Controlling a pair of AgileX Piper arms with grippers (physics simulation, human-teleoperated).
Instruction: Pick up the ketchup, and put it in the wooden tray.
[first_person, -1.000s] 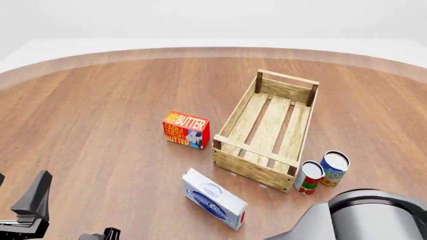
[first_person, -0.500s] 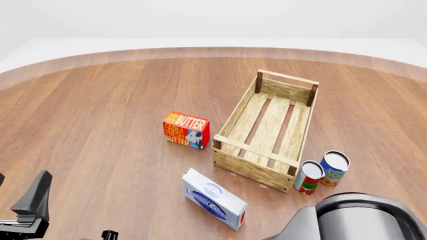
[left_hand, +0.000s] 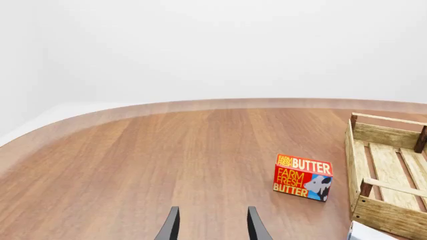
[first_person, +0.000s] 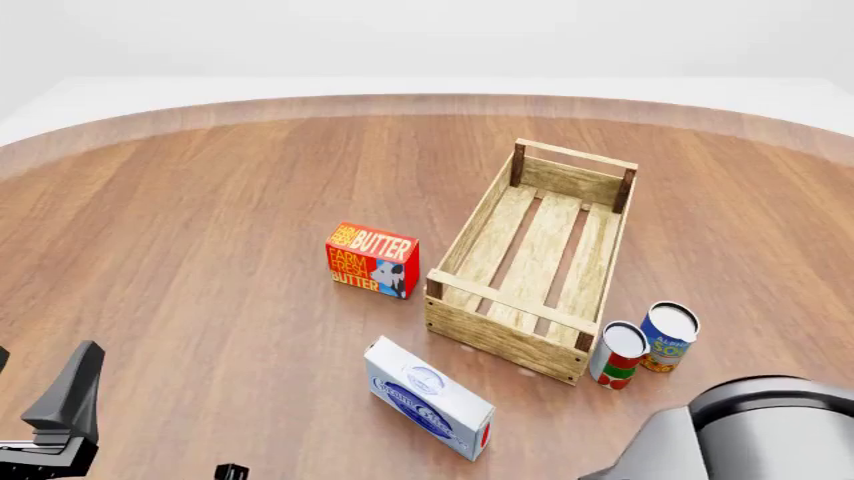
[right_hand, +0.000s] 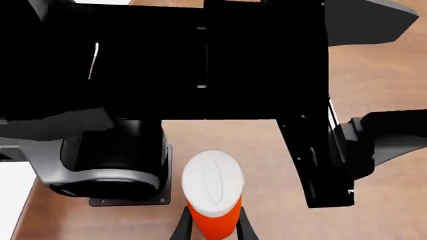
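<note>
The ketchup (right_hand: 212, 200) stands upright, white cap up, between the two fingers (right_hand: 181, 227) of the right gripper (right_hand: 212, 231), which sit close against its red sides and seem to grip it, near the arm's base. From the front the bottle is hidden. The wooden tray (first_person: 534, 262) sits at about two o'clock from the table's (first_person: 200, 220) middle, the butter box (first_person: 372, 260) just at its nine o'clock. The left gripper (left_hand: 212, 227) hangs narrowly parted over bare wood.

A bare simulated test space is being shown: a round wooden worktop (first_person: 200, 230) is being surrounded by blank white.
</note>
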